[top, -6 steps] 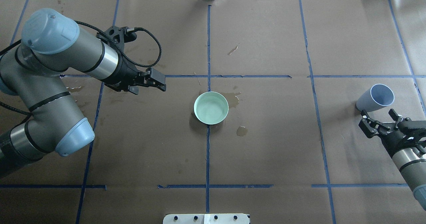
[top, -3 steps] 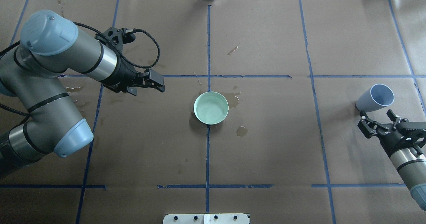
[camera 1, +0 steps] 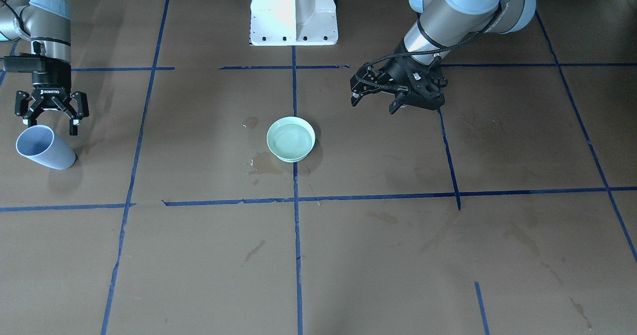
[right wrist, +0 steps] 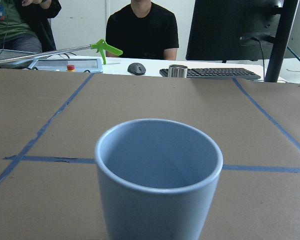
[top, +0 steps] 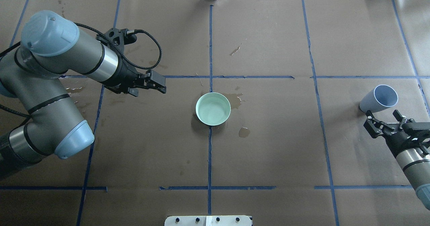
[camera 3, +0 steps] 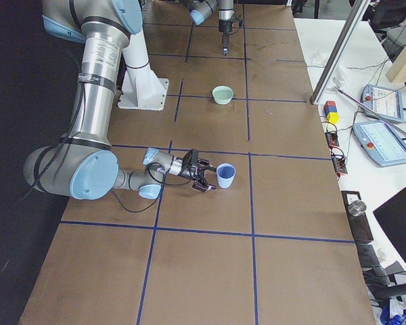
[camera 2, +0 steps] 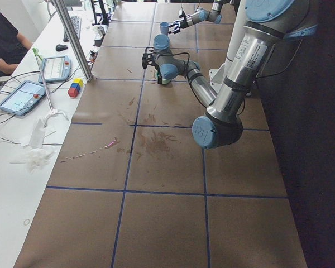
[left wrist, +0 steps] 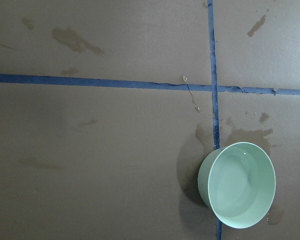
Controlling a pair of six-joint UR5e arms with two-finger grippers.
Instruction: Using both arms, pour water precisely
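Brown paper crossed by blue tape lines covers the desk (top: pixel 268 152), and about midway between the near and far edges, far to the robot's right, the right gripper (top: pixel 382 114) lies low and level with its fingers spread and holding nothing. Just beyond those fingers stands a pale blue cup (top: pixel 379 100), upright with its long axis vertical and mouth up, directly ahead of the opening but not yet between the tips. No liquid shows in the part of its inside that the wrist view reveals. This arm is by far the nearer one to the cup, so any grasp looks like a short straight advance with nothing in the path. Farther in, at the middle of the desk, a mint-green bowl (top: pixel 213 108) holds the water (left wrist: pixel 237 192), a faint glossy sheen. Dark wet patches (top: pixel 244 132) lie on the paper beside the bowl. The left gripper (camera 1: pixel 373 105) hovers off to the robot's left of the bowl, apart from it, its fingers seemingly parted and empty. Beyond the far edge, people (right wrist: pixel 142 30) sit by a keyboard (right wrist: pixel 210 73).
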